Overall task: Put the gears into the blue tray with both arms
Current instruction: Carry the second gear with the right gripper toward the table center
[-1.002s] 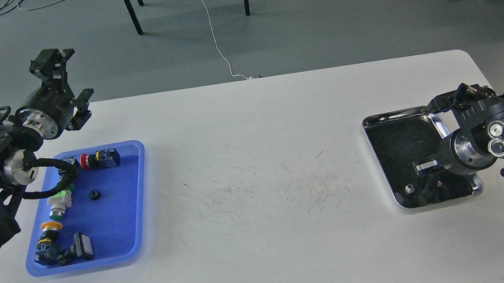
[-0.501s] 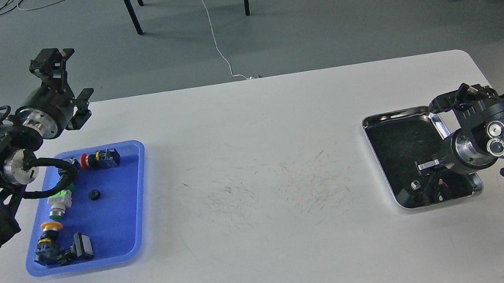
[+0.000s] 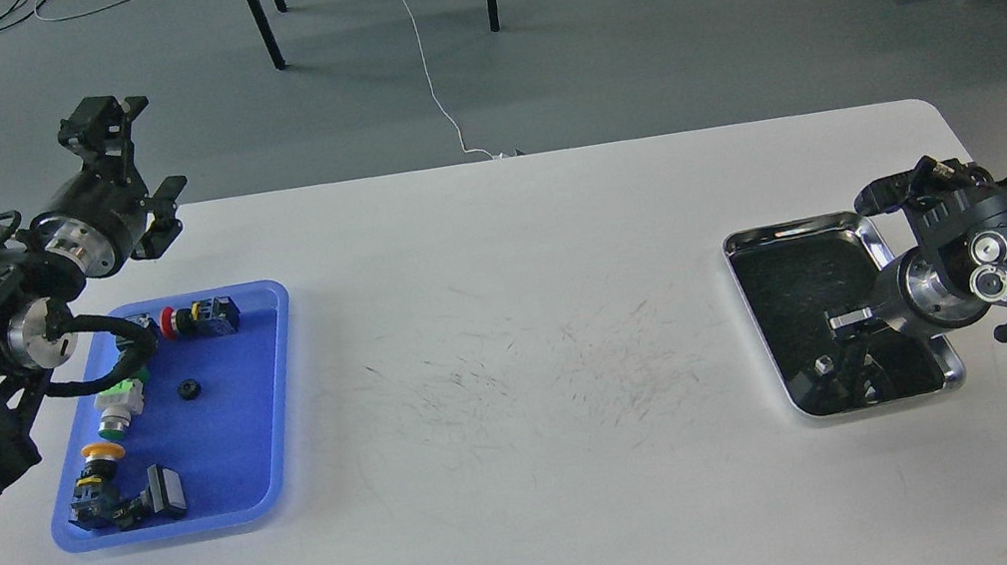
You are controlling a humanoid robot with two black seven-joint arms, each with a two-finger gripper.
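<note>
One small black gear lies on the floor of the blue tray at the table's left, among several push-button switches. My left gripper hangs open and empty above the table's far left edge, behind the blue tray. My right gripper reaches down into the steel tray at the right. Its dark fingers blend into the tray's dark inside, so I cannot tell how they stand. A tiny pale speck sits beside the fingers. Whether it is a gear is unclear.
The switches in the blue tray carry red, green and yellow caps, and a black one lies at the near end. A scuffed white tabletop spans between the trays. Chair legs and cables stand on the floor beyond.
My right wrist has shifted slightly farther back and left over the steel tray, and the pale speck moved with it. The left arm and the blue tray's contents have not moved.
</note>
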